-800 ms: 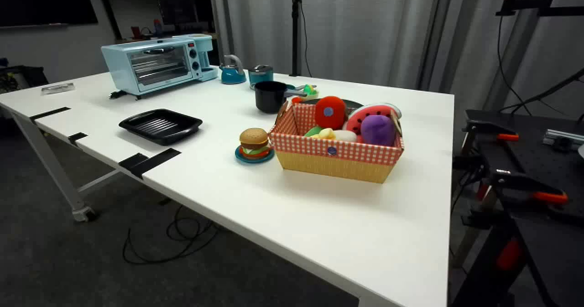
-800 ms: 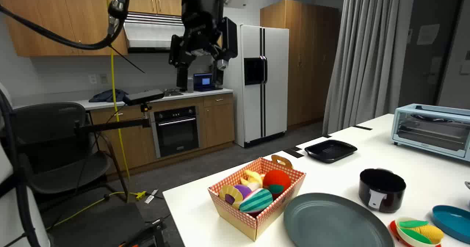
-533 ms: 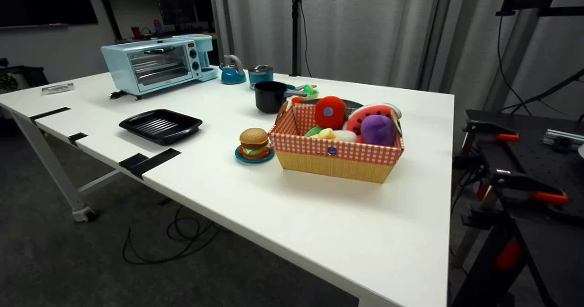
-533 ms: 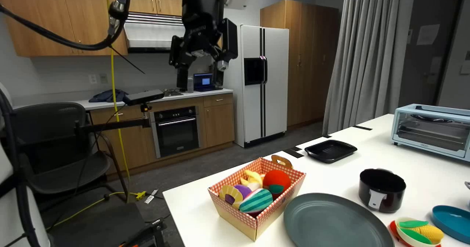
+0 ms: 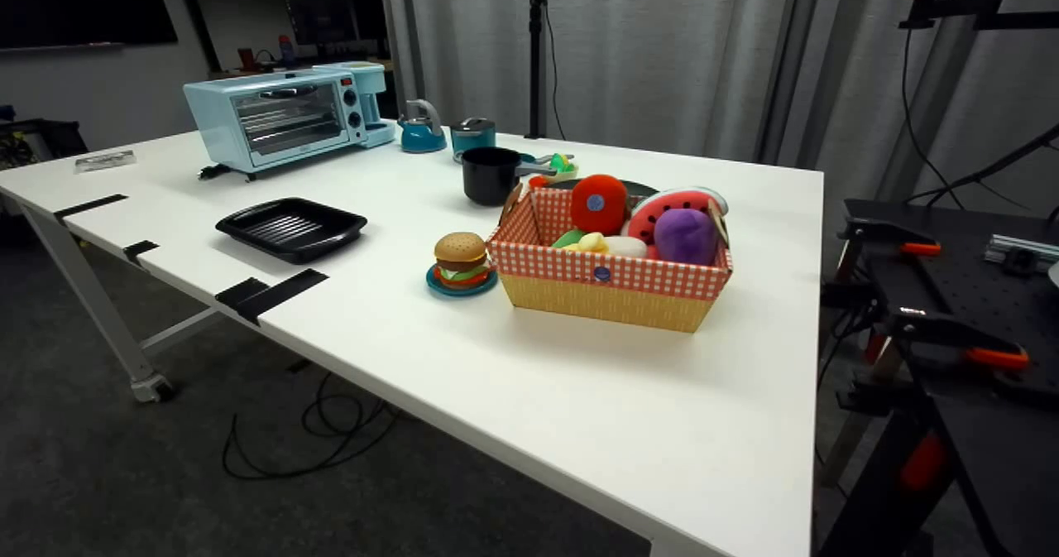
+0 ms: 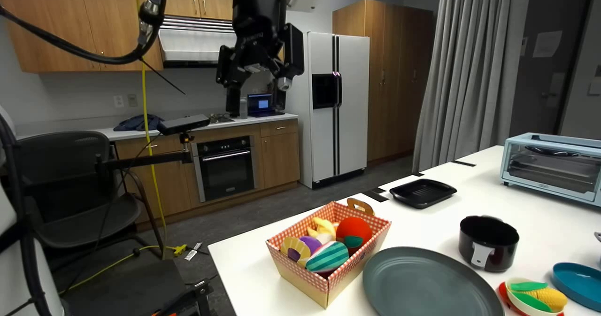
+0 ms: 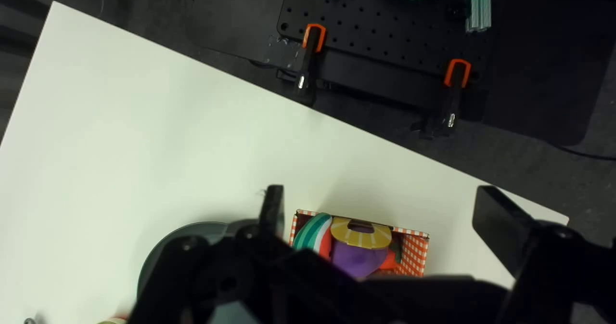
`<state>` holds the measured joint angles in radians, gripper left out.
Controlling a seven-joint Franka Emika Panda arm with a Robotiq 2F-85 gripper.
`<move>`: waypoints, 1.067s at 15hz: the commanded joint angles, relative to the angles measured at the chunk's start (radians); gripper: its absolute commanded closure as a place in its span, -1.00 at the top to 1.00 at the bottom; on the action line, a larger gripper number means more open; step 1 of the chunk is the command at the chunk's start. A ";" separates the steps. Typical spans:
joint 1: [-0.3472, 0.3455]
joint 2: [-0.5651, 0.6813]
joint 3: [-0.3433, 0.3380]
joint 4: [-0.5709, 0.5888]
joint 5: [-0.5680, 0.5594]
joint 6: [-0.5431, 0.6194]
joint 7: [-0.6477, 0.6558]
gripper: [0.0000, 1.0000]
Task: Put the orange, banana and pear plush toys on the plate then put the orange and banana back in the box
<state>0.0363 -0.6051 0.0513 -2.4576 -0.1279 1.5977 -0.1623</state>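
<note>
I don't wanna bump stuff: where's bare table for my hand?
Try between the black square rimmed dish and boxy blue toaster oven, or between the rectangular tan red-checkered box and white table edge. It's crowded around the flat grey platter, beside the box and round black pot.

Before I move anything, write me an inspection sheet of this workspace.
Surface: white table, black tape strips along one edge.
Job's things: box on the table, holding what looks like the banana; black square plate, nothing seen on it; orange and pear not clearly identifiable.
Clutter: toy burger beside the box, purple plush and red plush inside it, black pot, toaster oven, grey round plate.
Hand: raised and open, nothing seen in its grasp.
Cables: yellow cable hanging down to the floor; black cable looped on the floor.
Surroundings: chair, refrigerator, kitchen oven, grey curtains.
</note>
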 commanded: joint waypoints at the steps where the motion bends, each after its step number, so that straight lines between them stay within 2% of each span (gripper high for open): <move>1: 0.017 0.001 -0.014 0.002 -0.006 -0.003 0.008 1.00; 9: 0.017 0.020 -0.015 0.003 -0.009 0.009 0.004 1.00; 16: 0.010 0.117 -0.001 0.012 -0.044 0.130 0.038 1.00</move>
<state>0.0364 -0.5352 0.0521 -2.4582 -0.1476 1.6760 -0.1496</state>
